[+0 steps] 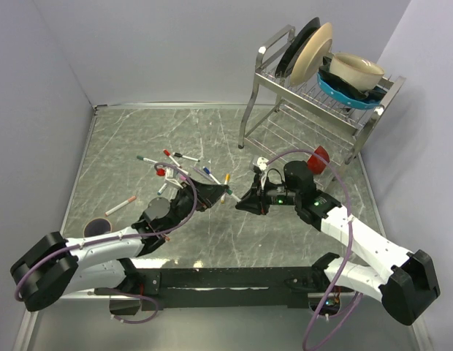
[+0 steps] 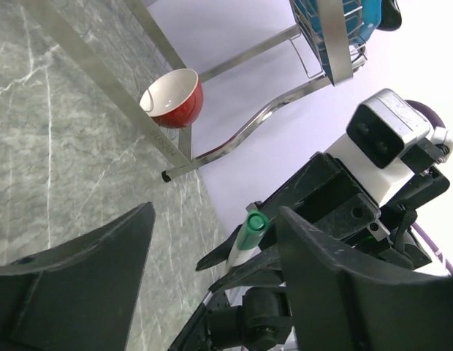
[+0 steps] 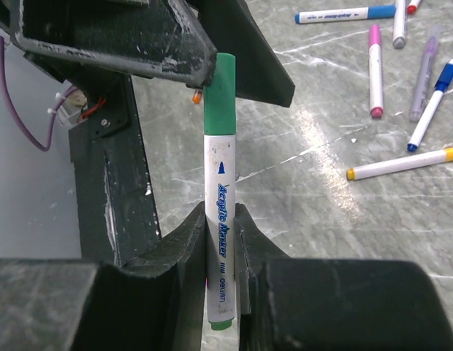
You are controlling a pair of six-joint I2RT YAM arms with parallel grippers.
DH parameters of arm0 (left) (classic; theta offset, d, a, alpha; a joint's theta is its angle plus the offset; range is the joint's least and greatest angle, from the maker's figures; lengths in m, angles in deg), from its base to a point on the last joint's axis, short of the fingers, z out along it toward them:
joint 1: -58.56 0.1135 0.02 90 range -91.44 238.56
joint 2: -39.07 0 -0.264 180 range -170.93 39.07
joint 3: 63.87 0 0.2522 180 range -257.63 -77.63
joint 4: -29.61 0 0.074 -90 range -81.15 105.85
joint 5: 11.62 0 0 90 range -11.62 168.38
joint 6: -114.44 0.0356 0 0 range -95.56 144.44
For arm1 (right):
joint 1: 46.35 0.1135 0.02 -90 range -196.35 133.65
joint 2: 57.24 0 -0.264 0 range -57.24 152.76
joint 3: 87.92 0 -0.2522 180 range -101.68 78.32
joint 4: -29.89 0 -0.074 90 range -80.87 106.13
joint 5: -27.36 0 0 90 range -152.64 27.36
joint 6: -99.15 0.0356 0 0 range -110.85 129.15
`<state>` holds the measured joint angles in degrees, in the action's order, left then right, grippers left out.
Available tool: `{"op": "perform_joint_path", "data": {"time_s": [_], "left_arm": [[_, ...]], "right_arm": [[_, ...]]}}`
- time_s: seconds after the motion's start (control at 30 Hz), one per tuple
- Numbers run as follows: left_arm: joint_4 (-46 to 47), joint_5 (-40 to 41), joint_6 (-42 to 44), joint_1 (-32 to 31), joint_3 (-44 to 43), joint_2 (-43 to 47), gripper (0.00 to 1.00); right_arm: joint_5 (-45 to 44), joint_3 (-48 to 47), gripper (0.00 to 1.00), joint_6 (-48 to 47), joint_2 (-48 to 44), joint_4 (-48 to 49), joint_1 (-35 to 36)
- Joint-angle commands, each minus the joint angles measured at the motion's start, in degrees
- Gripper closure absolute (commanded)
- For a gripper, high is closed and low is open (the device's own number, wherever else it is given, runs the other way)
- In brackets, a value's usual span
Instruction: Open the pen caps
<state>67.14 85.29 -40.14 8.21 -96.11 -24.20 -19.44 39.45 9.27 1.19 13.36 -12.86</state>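
Grey veined tabletop (image 1: pixel 139 131), plain pale lavender walls (image 1: pixel 175 51) around it, steel dish rack (image 1: pixel 299 91) at far right

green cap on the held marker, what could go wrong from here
The left end effector stands open around the green cap, which sits nearer one finger; closing off-centre could tilt the marker. The right end effector pinches only the barrel's lower half, so a hard pull might slide the marker out.
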Motion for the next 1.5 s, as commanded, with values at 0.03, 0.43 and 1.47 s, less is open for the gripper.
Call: {"op": "perform_joint_path", "data": {"time_s": [0.03, 0.43, 1.47], "left_arm": [[5.40, 0.64, 1.91, -1.16, -3.84, -1.94, 0.37], [6.63, -2.08, 3.05, -1.77, -5.78, -4.41, 0.58], [-25.17, 26.65, 0.16, 9.73, -4.90, 18.52, 0.99]], "right_arm": [[0.83, -0.06, 1.00, 1.81, 0.71, 2.68, -0.01], [0.39, -0.50, 1.00, 1.99, 1.42, 2.68, -0.01], [7.95, -2.52, 1.00, -4.25, 4.49, -3.38, 0.96]]}}
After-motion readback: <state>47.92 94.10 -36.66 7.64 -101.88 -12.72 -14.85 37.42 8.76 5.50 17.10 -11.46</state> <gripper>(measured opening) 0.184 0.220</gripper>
